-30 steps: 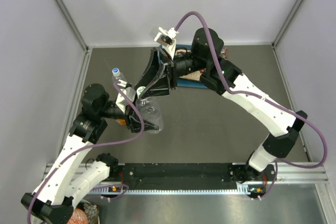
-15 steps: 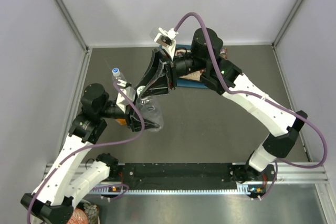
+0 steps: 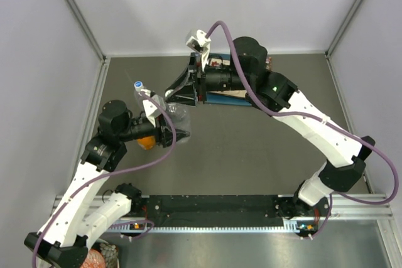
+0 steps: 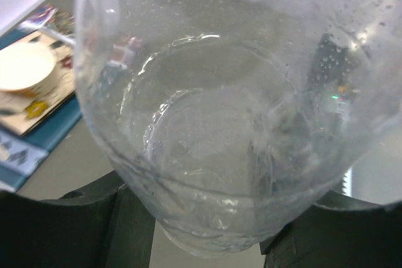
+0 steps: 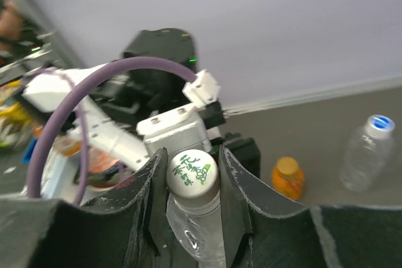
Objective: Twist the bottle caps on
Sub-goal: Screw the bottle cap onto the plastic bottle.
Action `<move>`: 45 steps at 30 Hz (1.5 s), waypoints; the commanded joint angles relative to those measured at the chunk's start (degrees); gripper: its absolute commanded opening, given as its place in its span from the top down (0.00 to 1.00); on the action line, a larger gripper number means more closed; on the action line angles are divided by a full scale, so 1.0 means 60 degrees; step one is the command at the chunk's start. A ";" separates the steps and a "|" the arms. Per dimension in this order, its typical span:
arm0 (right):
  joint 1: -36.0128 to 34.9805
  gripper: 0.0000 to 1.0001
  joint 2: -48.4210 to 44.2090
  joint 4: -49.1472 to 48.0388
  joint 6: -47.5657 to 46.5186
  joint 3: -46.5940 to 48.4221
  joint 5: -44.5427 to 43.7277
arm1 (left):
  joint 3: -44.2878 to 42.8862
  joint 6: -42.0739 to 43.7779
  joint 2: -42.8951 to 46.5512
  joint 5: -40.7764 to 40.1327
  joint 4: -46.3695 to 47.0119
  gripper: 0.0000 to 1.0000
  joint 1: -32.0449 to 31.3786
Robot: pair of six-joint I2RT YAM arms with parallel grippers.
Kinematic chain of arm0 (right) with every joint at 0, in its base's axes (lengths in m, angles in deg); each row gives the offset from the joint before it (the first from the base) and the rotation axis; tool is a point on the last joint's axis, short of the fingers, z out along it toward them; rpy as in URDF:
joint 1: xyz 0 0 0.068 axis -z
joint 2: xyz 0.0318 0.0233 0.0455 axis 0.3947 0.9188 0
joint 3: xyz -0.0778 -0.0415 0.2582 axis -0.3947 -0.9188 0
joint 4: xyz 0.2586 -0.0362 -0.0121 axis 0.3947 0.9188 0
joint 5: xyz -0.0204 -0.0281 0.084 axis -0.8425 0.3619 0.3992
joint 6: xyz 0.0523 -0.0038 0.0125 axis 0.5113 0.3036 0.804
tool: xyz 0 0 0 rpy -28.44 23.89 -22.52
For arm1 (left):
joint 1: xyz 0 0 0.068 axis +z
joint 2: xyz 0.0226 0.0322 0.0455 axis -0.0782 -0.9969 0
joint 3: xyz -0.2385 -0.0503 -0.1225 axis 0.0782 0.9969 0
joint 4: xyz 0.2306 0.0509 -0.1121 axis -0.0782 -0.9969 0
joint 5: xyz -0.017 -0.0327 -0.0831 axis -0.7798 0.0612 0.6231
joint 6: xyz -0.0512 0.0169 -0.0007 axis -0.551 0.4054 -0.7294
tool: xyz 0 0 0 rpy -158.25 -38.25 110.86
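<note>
Right gripper [image 5: 193,162] is rolling over, clenching the cap [image 5: 192,171]; left gripper [image 4: 207,230] is grasping the clear bottle [image 4: 213,105]. Beside it I'm counting two more, capped bottle [image 5: 364,149] and orange bottle [image 5: 288,179], on the grey table [image 3: 251,142] between pale walls [image 3: 188,4].

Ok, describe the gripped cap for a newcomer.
At the left of the grey table, the left end effector holds a clear bottle. The right end effector pinches the cap on its neck. It is white with green print, unlike the blue cap and orange cap.

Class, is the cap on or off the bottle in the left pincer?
On: the white cap tops the clear bottle, inside the right pincer; tightness cannot tell.
</note>
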 commanded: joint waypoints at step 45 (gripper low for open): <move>-0.0460 0.18 -0.1889 -0.2206 -0.0740 -0.2509 -0.1908 | -0.0003 0.0008 0.0132 0.0702 0.0737 0.84 0.0392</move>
